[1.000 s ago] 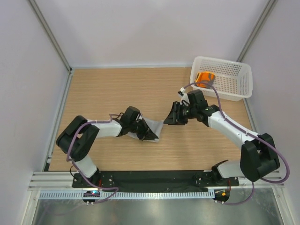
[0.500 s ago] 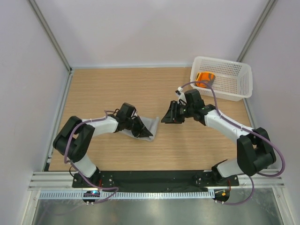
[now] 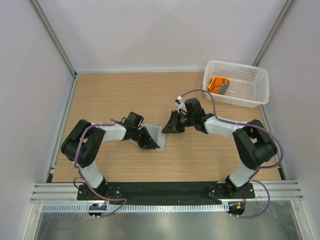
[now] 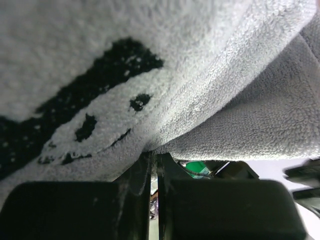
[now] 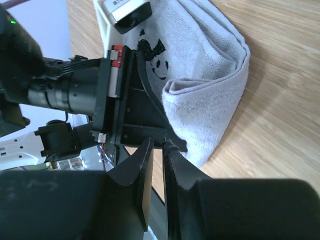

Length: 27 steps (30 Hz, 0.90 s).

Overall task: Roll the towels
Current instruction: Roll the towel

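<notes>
The light-grey towel (image 3: 156, 133) lies partly folded on the wooden table left of centre. In the left wrist view (image 4: 210, 75) it fills the top and shows a black printed face; it also shows in the right wrist view (image 5: 210, 95). My left gripper (image 3: 151, 143) is shut on a fold of it, fingertips (image 4: 145, 165) buried in the cloth. My right gripper (image 3: 167, 128) is nearly shut and empty just beside the towel's right edge, its tips (image 5: 156, 142) close to the left gripper (image 5: 150, 120). The orange towel (image 3: 218, 84) lies rolled in the basket.
A white perforated basket (image 3: 260, 87) stands at the back right corner of the table. White walls and metal posts enclose the table on three sides. The arm bases sit on a black rail at the near edge.
My right gripper has moved left, up to the grey towel's right edge. The left gripper has shifted slightly left, and the towel is bunched narrower.
</notes>
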Tool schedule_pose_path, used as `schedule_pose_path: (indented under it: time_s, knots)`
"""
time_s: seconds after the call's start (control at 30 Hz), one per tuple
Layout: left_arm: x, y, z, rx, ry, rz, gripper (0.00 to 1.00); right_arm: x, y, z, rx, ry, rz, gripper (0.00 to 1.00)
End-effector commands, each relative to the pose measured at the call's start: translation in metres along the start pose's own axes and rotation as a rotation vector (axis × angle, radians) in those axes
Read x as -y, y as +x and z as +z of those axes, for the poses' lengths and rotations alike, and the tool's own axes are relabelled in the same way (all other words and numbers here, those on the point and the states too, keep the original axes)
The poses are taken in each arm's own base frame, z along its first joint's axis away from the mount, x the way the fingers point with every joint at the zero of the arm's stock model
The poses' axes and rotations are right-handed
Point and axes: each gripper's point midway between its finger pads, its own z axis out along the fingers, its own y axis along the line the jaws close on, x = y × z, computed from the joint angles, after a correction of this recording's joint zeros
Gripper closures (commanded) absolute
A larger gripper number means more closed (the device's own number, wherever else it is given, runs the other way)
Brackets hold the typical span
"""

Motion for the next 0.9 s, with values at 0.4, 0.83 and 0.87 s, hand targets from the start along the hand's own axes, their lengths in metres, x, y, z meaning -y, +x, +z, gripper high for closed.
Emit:
schedule_pose_path:
  time_s: [0.4, 0.83, 0.87]
  knots:
    - [-0.016, -0.011, -0.004, 0.011, -0.102, 0.052, 1.0, 0.032, -0.014, 0.061, 0.007, 0.01, 0.028, 0.83]
    - [-0.04, -0.018, -0.024, 0.073, -0.252, 0.133, 1.0, 0.071, -0.011, 0.078, 0.025, 0.1, 0.111, 0.86]
    - [-0.045, -0.02, -0.025, 0.087, -0.277, 0.14, 1.0, 0.073, -0.011, 0.078, 0.026, 0.107, 0.115, 0.86]
